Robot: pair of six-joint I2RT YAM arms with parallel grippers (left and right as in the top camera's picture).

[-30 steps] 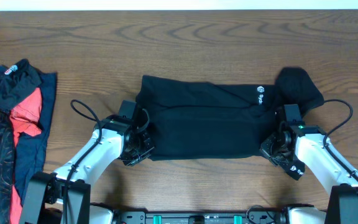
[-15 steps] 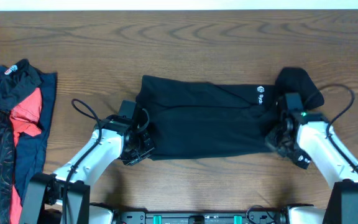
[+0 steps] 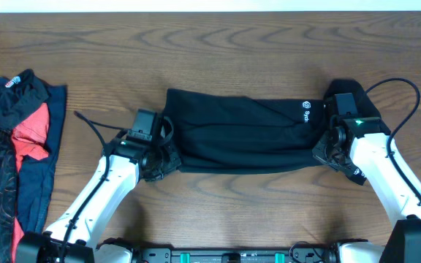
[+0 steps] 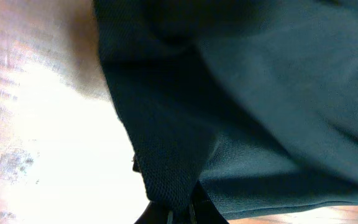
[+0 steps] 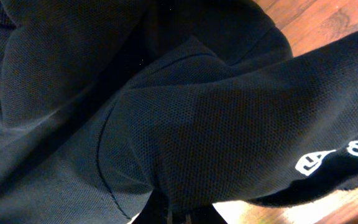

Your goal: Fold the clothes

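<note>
I have the left gripper (image 3: 161, 159) and right gripper (image 3: 327, 153) each pinched tight on the near edge of the black shirt (image 3: 240, 139) (both wrist views show cloth bunched in the grip). The shirt lies as a long band mid-table (image 3: 218, 66). I judge the lengthwise fold about half made; cross folds and the pile (image 3: 9, 146) at far left remain.

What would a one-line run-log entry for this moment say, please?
phase: folding | left fingers: shut on black shirt, near-left corner | right fingers: shut on black shirt, near-right corner | garment pile: far left, untouched
</note>
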